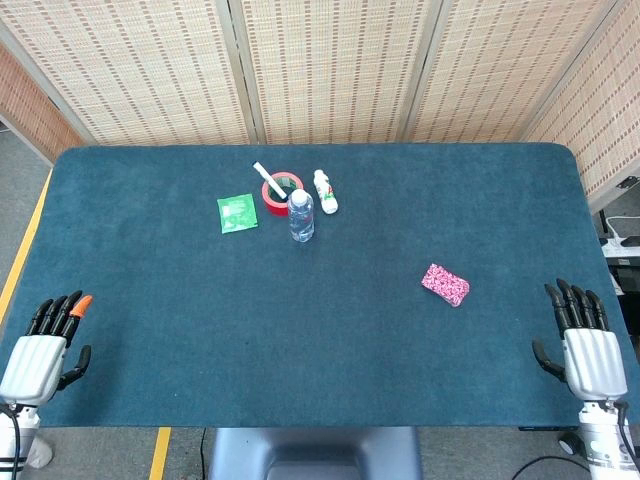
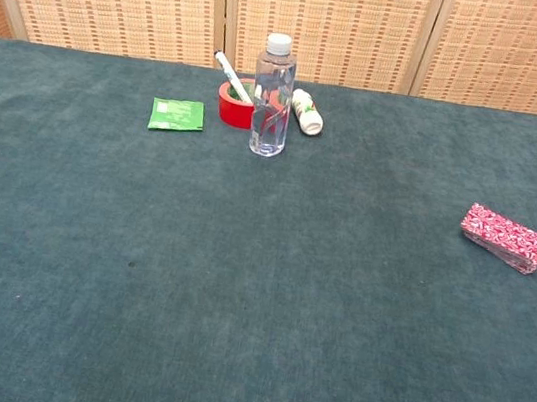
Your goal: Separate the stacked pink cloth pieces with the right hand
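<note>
The stack of pink cloth pieces (image 1: 445, 284) (image 2: 503, 237) lies flat on the teal table (image 1: 300, 330) (image 2: 232, 307), toward the right edge, about midway between far and near sides. The right hand (image 1: 583, 337) rests at the near right corner, fingers apart and holding nothing, well apart from the stack. The left hand (image 1: 48, 343) sits at the near left corner, also spread and empty. Near the far edge stand a water bottle (image 1: 301, 215) (image 2: 272, 94), a red tape roll (image 1: 282, 193) (image 2: 235, 105), a small white bottle (image 1: 325, 191) (image 2: 307, 111) and a green packet (image 1: 237, 213) (image 2: 176, 114)
</note>
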Controlling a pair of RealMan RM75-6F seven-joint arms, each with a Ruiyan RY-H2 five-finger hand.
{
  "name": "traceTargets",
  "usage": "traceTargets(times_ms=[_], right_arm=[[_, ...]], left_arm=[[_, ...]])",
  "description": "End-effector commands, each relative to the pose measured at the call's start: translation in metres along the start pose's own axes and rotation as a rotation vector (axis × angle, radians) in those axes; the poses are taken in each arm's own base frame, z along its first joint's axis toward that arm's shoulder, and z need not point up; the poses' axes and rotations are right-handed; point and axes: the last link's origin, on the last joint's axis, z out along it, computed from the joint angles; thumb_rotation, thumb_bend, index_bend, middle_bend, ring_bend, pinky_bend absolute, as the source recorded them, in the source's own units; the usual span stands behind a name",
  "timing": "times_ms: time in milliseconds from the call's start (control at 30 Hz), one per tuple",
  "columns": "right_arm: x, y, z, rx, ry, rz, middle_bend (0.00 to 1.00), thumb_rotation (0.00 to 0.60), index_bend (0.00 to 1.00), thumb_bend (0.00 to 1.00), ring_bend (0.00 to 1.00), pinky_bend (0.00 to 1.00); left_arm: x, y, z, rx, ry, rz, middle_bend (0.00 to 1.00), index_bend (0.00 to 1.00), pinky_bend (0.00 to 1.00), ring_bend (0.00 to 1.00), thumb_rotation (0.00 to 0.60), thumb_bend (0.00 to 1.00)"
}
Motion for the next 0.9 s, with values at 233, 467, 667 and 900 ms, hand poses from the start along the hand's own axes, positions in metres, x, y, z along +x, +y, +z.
traceTargets(times_ms=[233, 467, 667, 900], right_arm=[[-0.009, -0.004, 0.004, 0.015, -0.032, 0.032, 0.00, 0.600, 0.00, 0.27, 0.00, 0.00], [-0.027, -0.019, 0.040, 0.015, -0.121, 0.156, 0.01, 0.600, 0.00, 0.24, 0.00, 0.00], [-0.034, -0.040, 0.076, 0.034, -0.206, 0.113, 0.04, 0.600, 0.00, 0.24, 0.00, 0.00], [-0.045, -0.066, 0.114, 0.003, -0.294, 0.056, 0.05, 0.600, 0.06, 0.24, 0.00, 0.00]], left_arm=[[-0.002, 0.002, 0.001, -0.013, -0.014, -0.013, 0.00, 0.00, 0.07, 0.00, 0.600, 0.51], [-0.003, 0.001, 0.002, -0.016, -0.025, -0.029, 0.00, 0.00, 0.07, 0.00, 0.600, 0.51], [-0.003, 0.002, 0.003, -0.020, -0.030, -0.035, 0.00, 0.00, 0.07, 0.00, 0.600, 0.51], [-0.001, 0.002, 0.001, -0.025, -0.031, -0.045, 0.00, 0.00, 0.07, 0.00, 0.600, 0.51]])
